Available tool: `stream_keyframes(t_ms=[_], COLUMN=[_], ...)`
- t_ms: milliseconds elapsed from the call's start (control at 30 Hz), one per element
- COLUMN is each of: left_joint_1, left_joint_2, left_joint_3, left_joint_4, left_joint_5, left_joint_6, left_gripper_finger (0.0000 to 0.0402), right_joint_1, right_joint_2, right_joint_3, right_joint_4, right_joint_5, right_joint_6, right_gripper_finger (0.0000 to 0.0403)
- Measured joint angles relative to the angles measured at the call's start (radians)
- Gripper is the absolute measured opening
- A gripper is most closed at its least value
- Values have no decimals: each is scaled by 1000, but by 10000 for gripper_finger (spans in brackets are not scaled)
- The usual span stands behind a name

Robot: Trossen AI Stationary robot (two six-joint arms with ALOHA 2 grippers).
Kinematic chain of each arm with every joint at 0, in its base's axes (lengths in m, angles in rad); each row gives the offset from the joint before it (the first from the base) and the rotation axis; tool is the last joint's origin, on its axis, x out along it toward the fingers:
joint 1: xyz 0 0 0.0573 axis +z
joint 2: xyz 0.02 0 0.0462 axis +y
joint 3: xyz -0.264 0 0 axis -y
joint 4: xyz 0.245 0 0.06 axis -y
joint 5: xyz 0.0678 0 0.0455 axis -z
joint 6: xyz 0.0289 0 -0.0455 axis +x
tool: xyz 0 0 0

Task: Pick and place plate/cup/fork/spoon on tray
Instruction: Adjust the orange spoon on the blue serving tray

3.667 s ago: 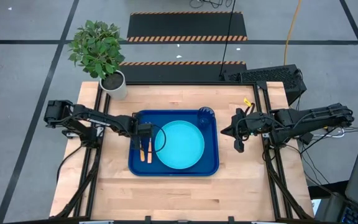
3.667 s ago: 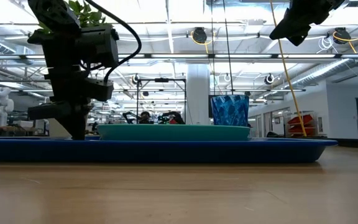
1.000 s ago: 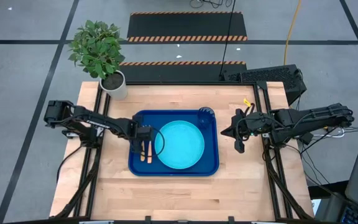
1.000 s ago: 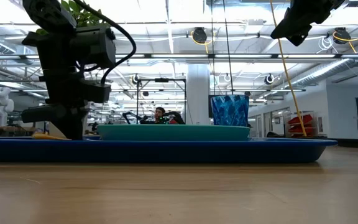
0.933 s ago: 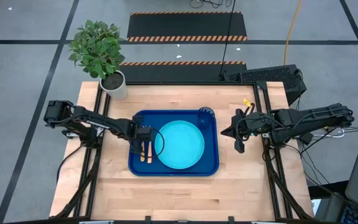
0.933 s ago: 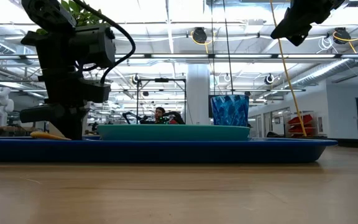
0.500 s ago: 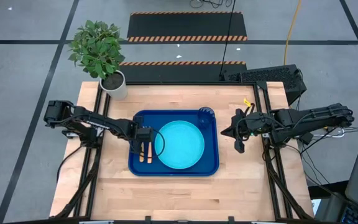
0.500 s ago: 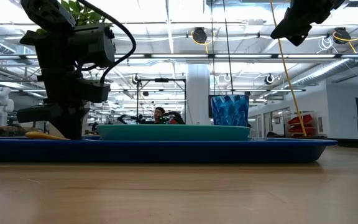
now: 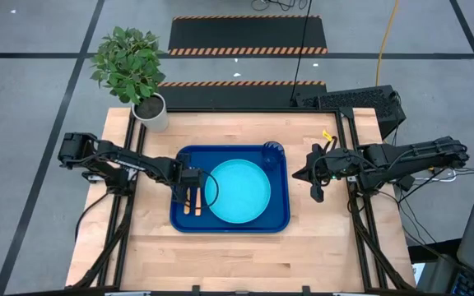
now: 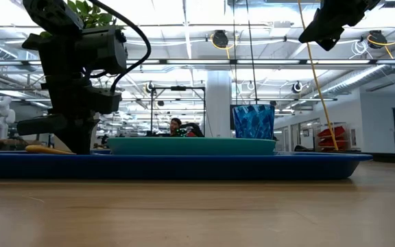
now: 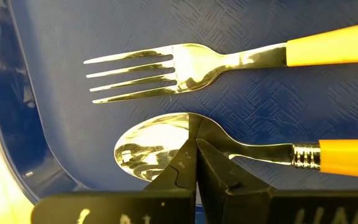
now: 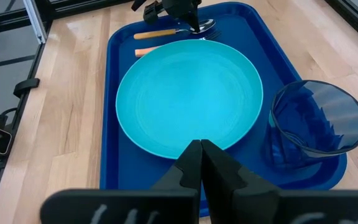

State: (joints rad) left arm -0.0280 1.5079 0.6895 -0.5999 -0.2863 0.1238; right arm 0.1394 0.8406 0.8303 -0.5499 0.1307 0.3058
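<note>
High view showed the tray (image 9: 230, 222) on my wooden table (image 9: 220, 255), carrying one plate (image 9: 239, 191), one cup (image 9: 272, 149) in its far right corner, one fork (image 11: 185, 62) and one spoon (image 11: 229, 149) side by side left of the plate. My left gripper (image 9: 189, 190) hung over the spoon with jaws pressed together, holding nothing. My right gripper (image 9: 316, 194) waited beyond the tray's right edge, jaws likewise closed and empty. One potted plant (image 9: 135, 70) stood at the table's far left corner. Behind lay a bright hall; a distant person (image 10: 176, 125) was mostly hidden by the plate.
</note>
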Motion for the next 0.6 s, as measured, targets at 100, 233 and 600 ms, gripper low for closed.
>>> stream_keyframes(t_ms=[100, 233, 600], left_joint_1=[0, 0, -1], left_joint_2=[0, 0, 0], left_joint_3=[0, 0, 0], left_joint_4=[0, 0, -1], left_joint_5=[0, 0, 0], left_joint_6=[7, 14, 29], left_gripper_finger=[3, 3, 3], right_joint_1=[0, 0, 0], right_joint_2=[0, 0, 0], right_joint_3=[0, 0, 0], right_joint_4=[0, 0, 0], right_joint_5=[0, 0, 0], right_joint_6=[0, 0, 0], right_gripper_finger=[0, 0, 0])
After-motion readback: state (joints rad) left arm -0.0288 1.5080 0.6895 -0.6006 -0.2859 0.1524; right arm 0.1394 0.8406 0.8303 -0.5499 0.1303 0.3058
